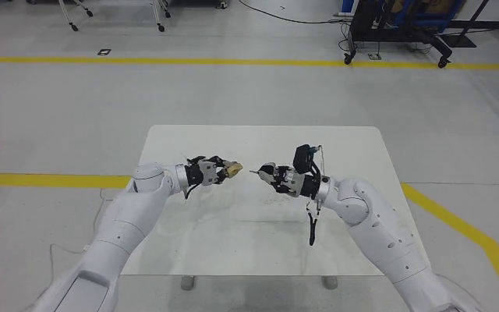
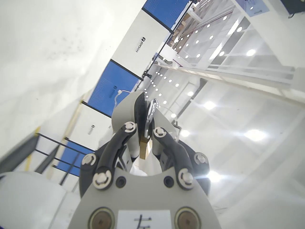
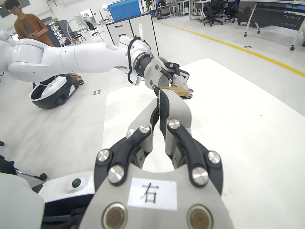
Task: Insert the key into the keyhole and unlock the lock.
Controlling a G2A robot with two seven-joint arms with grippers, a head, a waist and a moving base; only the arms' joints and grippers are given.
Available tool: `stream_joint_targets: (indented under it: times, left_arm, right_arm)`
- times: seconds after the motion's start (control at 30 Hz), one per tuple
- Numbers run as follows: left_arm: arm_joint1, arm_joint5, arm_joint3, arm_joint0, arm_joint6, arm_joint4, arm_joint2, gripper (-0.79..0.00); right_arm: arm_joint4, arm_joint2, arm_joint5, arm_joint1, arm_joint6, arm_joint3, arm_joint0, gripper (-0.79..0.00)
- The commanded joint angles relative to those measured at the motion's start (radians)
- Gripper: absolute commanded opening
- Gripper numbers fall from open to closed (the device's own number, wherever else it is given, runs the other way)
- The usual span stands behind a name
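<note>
My left gripper (image 1: 221,169) is shut on a brass padlock (image 1: 233,167) and holds it above the middle of the white table (image 1: 343,234). In the left wrist view the brass body (image 2: 144,147) sits between the fingers, with the silver shackle (image 2: 152,109) between the tips. My right gripper (image 1: 267,172) faces it from a short gap away, shut on a small key (image 1: 254,173) whose tip points at the lock. In the right wrist view the closed pads (image 3: 163,106) hide most of the key, and the padlock (image 3: 180,91) hangs just beyond them in the left gripper (image 3: 183,85).
The tabletop (image 3: 238,132) under both grippers is bare. Its edges lie well away from the two hands on every side.
</note>
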Motion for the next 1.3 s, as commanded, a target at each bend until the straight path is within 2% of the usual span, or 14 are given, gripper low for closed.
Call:
stream_joint_targets:
  times: [0.0,0.2,0.43,0.87,0.97,1.1,1.27]
  left_arm:
    - [-0.013,0.006,0.052,-0.034,0.001,0.014,0.023,-0.785]
    - [-0.043,0.038,0.104,-0.115,0.037,0.088,0.085,-0.785]
    - [-0.079,0.101,0.132,-0.153,0.045,0.117,0.145,-0.785]
    - [-0.080,0.090,0.127,-0.143,0.068,0.107,0.138,-0.785]
    - [-0.080,0.094,0.107,-0.119,0.097,0.081,0.122,-0.785]
    - [-0.074,0.097,0.077,-0.101,0.021,0.073,0.112,-0.785]
    - [-0.068,0.108,0.076,-0.096,-0.046,0.072,0.101,-0.785]
  right_arm:
    - [-0.071,0.021,-0.007,0.009,0.035,-0.037,0.000,-0.785]
    - [-0.416,0.020,0.130,0.026,0.205,-0.258,-0.028,-0.785]
    - [-0.612,-0.026,0.172,0.030,0.266,-0.381,-0.046,-0.785]
    - [-0.622,-0.034,0.175,0.029,0.261,-0.391,-0.050,-0.785]
    - [-0.704,-0.050,0.132,0.034,0.210,-0.421,-0.052,-0.785]
    - [-0.811,-0.072,0.103,0.038,0.178,-0.453,-0.053,-0.785]
    - [-0.904,-0.114,0.100,0.036,0.212,-0.482,-0.041,-0.785]
